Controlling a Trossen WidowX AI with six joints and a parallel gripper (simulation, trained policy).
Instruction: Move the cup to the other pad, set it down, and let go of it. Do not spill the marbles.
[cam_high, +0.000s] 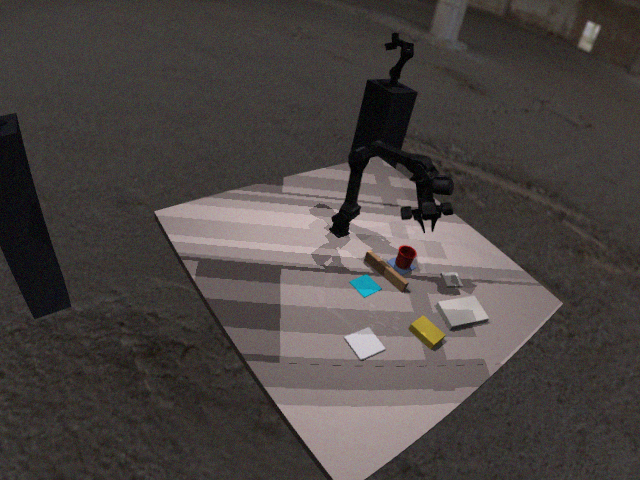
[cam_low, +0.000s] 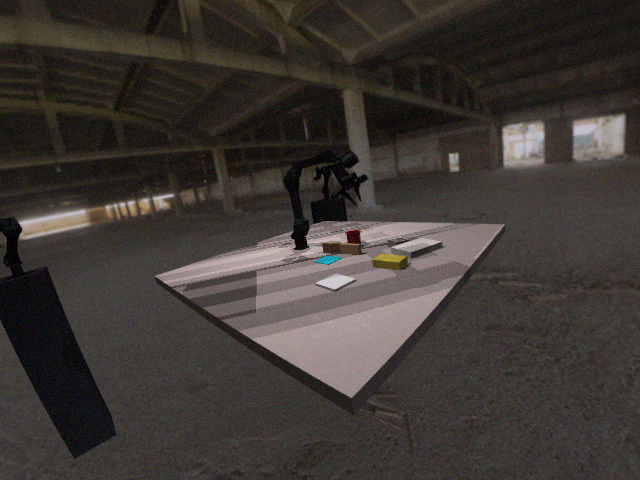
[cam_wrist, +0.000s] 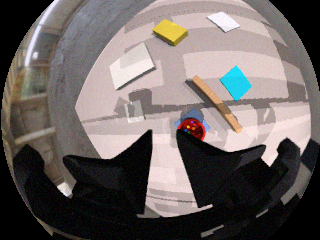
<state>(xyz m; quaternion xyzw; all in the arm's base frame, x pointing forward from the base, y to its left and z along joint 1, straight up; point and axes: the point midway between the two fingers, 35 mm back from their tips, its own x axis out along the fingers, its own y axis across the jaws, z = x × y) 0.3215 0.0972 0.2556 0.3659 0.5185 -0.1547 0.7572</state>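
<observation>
The red cup stands upright on the blue pad. Several small coloured marbles lie inside it in the wrist view. The cyan pad lies flat on the other side of the wooden bar. My gripper is open part way, with nothing between its fingers. It hangs in the air above the table, higher than the cup and not touching it.
A wooden bar stands between the two pads. A yellow block, a large white slab, a white tile and a small pale tile lie around them.
</observation>
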